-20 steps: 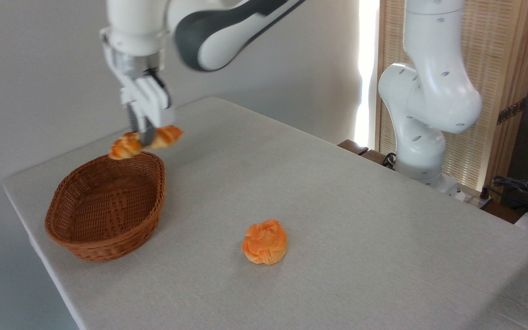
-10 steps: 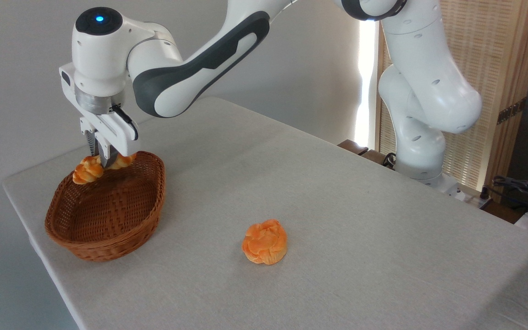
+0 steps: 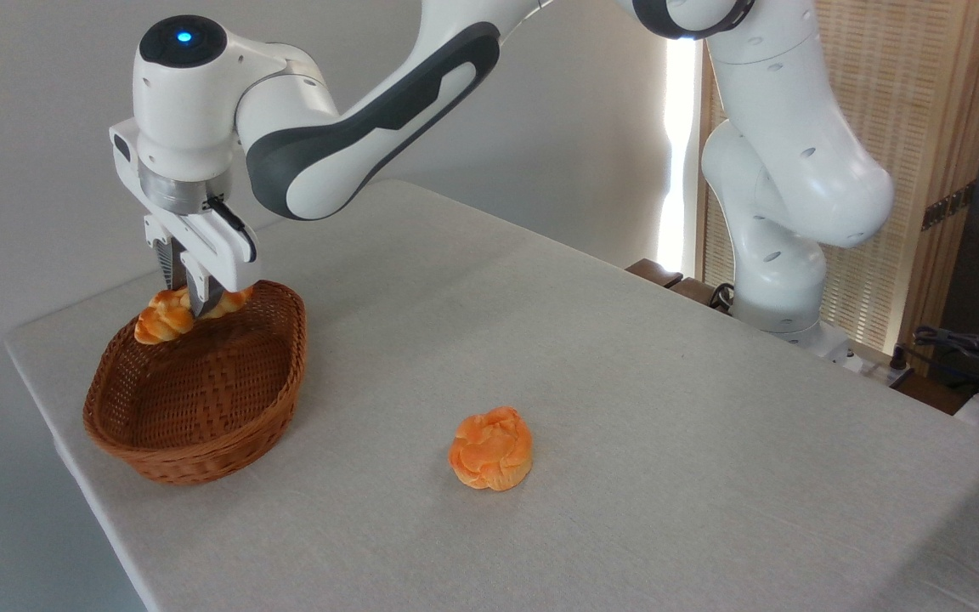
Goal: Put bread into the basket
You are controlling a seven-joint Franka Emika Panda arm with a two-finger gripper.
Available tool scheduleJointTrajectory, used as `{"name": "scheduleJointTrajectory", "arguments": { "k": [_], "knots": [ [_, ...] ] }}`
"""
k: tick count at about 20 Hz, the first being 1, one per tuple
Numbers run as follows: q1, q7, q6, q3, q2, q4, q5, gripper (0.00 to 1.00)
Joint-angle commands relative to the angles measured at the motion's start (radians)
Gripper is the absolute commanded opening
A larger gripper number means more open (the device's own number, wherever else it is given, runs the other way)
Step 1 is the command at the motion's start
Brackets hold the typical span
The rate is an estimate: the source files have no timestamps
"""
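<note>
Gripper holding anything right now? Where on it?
Yes: the gripper holds the bread, pinched around its middle, over the far end of the basket.

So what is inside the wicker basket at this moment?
Only bare weave shows inside the wicker basket. The braided loaf, held by the gripper, hangs at its far rim. The near wall hides part of the floor.

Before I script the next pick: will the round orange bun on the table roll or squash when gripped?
The round bun sits flat and squat, so probably won't roll. Its knotted folds should offer grip. Softness can't be judged from here.
</note>
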Motion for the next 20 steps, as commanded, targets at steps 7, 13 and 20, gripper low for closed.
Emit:
{"name": "scheduleJointTrajectory", "arguments": {
  "k": [7,13,20],
  "knots": [
    [0.006,-0.020,-0.003,-0.002,-0.002,0.008,0.014,1.00],
    [0.018,-0.021,-0.053,0.004,-0.043,0.008,0.017,1.00],
    [0.130,0.020,-0.374,0.017,-0.258,-0.005,0.279,1.00]
  ]
}}
